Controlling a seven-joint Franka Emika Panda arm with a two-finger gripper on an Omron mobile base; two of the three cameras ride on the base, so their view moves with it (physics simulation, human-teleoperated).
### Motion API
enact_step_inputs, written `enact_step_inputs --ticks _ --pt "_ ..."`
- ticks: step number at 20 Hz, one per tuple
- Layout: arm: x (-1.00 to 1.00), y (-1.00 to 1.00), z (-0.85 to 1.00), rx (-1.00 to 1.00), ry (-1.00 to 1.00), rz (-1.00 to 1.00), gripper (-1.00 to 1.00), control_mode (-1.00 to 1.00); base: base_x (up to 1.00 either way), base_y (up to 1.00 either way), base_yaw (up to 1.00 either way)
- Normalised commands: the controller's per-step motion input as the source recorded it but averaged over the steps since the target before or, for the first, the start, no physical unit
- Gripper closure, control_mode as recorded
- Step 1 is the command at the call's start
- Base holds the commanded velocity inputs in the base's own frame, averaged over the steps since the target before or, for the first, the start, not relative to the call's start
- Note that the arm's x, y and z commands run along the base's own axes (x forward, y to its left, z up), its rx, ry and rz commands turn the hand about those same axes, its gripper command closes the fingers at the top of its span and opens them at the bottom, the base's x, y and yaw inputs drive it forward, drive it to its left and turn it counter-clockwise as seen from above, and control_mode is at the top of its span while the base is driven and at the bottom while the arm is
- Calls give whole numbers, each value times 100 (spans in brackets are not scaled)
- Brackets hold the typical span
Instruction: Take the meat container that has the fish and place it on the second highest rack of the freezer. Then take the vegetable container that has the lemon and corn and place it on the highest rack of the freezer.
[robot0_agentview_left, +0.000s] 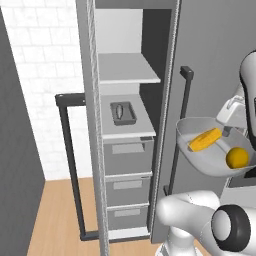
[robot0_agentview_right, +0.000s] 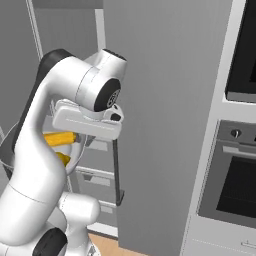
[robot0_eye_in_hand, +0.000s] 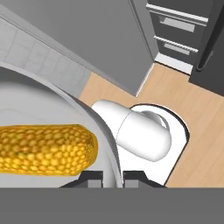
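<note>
Vegetable container (robot0_agentview_left: 200, 162) with corn (robot0_agentview_left: 204, 139) and lemon (robot0_agentview_left: 237, 157) is clamped at its rim by the gripper (robot0_eye_in_hand: 113, 176), beside the open freezer (robot0_agentview_left: 131, 145).

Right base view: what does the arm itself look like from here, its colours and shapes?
The arm is glossy white, built of thick rounded links. Its joints carry dark caps: a black disc with a grey ring on the wrist, another at the base. A flat white block forms the hand. No cables or markings show.

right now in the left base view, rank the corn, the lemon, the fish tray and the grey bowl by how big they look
1. grey bowl
2. corn and fish tray: look about alike, and the tray sits farther back, so no firm ranking
3. lemon
</note>
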Motion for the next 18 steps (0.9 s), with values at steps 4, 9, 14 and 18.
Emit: enact_step_inputs --ticks 4,9,14,18 --pt "0 0 0 0 0 0 100 100 38 15 -3" --pt "0 0 0 0 0 0 100 100 23 23 -3" --pt "7 37 1 -11 -3 -5 100 -100 0 7 0" --pt "17 45 17 -3 -3 -26 100 -100 0 0 0"
